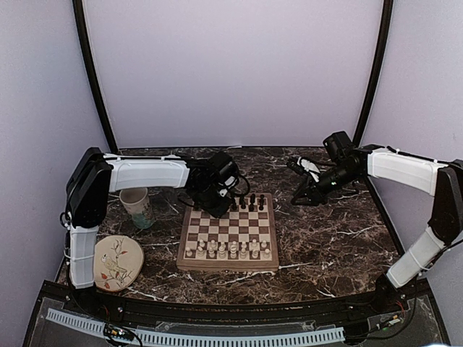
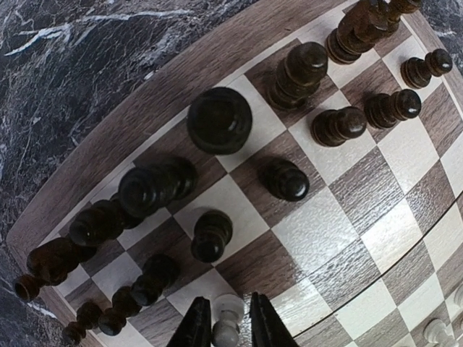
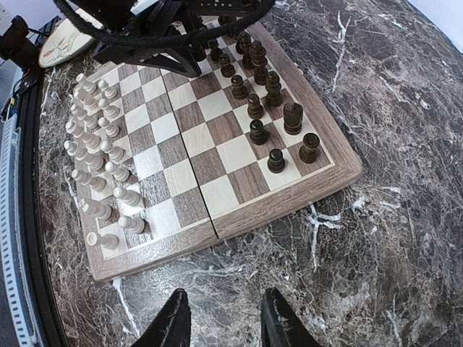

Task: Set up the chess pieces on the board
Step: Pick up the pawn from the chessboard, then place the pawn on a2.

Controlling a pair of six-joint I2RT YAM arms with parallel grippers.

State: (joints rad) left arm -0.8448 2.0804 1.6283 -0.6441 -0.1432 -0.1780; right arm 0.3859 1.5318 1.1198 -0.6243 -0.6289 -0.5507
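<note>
Top external: the board (image 1: 228,266) lies mid-table, square to the arm bases. The cream-white pieces (image 1: 228,250) stand in two rows along the board's near edge. The dark pieces (image 1: 247,202) stand along its far edge, less evenly spaced. The left gripper (image 1: 215,208) hangs over the board's far-left corner. The right gripper (image 1: 302,198) is off the board, beyond its far-right corner, above the marble table (image 1: 325,246). A mug (image 1: 136,206) stands to the left of the board's far end, and a bird-patterned plate (image 1: 116,262) lies left of its near-left corner.

Left wrist: the fingers (image 2: 197,325) stand narrow, with a single white piece (image 2: 228,314) between them. It is over a light square just inside the dark ranks. The pads sit hard by either side of it, but I cannot tell whether they pinch it. I also cannot tell whether it stands on the board or is lifted.

Right wrist: the jaws are apart with nothing between them. There is bare marble below, and the board's side edge lies just ahead.
</note>
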